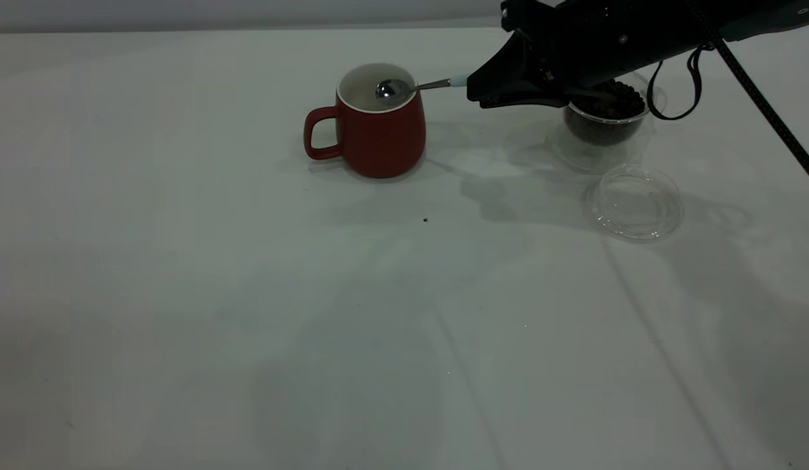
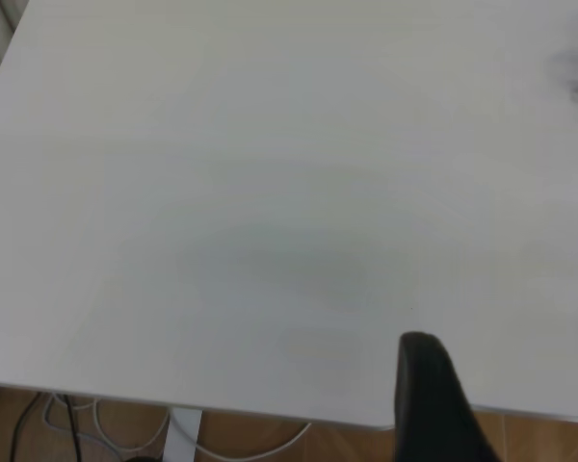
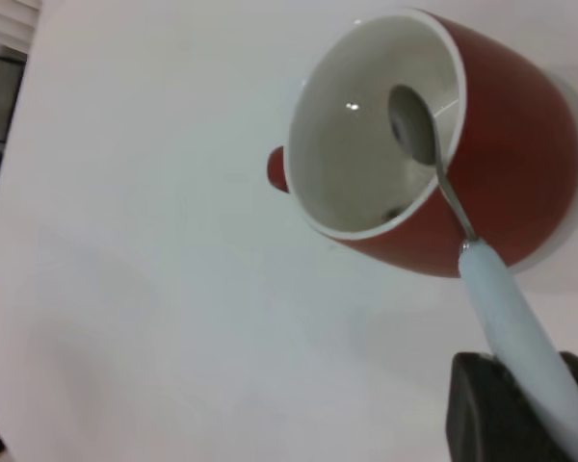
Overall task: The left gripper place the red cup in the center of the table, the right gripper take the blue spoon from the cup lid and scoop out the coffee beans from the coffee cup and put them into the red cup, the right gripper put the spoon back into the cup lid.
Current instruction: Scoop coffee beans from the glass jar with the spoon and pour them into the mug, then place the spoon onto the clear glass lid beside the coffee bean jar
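The red cup (image 1: pixel 378 130) stands upright on the table (image 1: pixel 247 313), handle to the left; it also shows in the right wrist view (image 3: pixel 501 164). My right gripper (image 1: pixel 475 88) is shut on the pale handle of the blue spoon (image 1: pixel 394 90) and holds its metal bowl over the cup's mouth. In the right wrist view the spoon (image 3: pixel 419 125) reaches into the white inside, where a small dark spot lies. The coffee cup (image 1: pixel 603 127) with coffee beans (image 1: pixel 623 101) stands behind that gripper. The cup lid (image 1: pixel 634 202) lies empty in front. My left gripper (image 2: pixel 506 404) is open over the table's edge.
A tiny dark speck (image 1: pixel 425 220) lies on the table in front of the red cup. The right arm's black cable (image 1: pixel 770 111) runs down across the right side. The left wrist view shows the table's edge with cables (image 2: pixel 96 423) on the floor below.
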